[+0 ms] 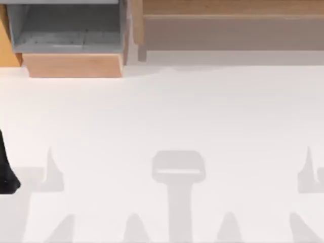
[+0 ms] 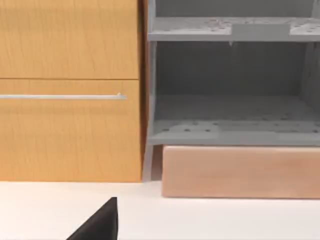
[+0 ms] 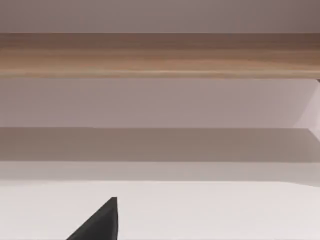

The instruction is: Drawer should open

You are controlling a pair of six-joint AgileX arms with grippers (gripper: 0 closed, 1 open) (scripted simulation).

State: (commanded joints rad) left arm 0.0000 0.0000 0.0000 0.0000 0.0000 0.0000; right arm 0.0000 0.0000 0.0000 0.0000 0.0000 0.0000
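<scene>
Drawer point(image 1: 73, 65) at eleven o'clock looks stiff, sliding; we'd hook its front's bar handle (claw states: cannot tell).

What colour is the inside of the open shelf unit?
Grey; the open shelf unit shows its grey inside best in the left wrist view.

Illumination is bright and even across the white worktop point(image 1: 167, 111), with no glare. Soft-edged grey shadows lie along its near edge in the top view. The grey interior of the open shelf unit appears dimmer. Edges look slightly soft in all views; no edge distortion is evident.
</scene>
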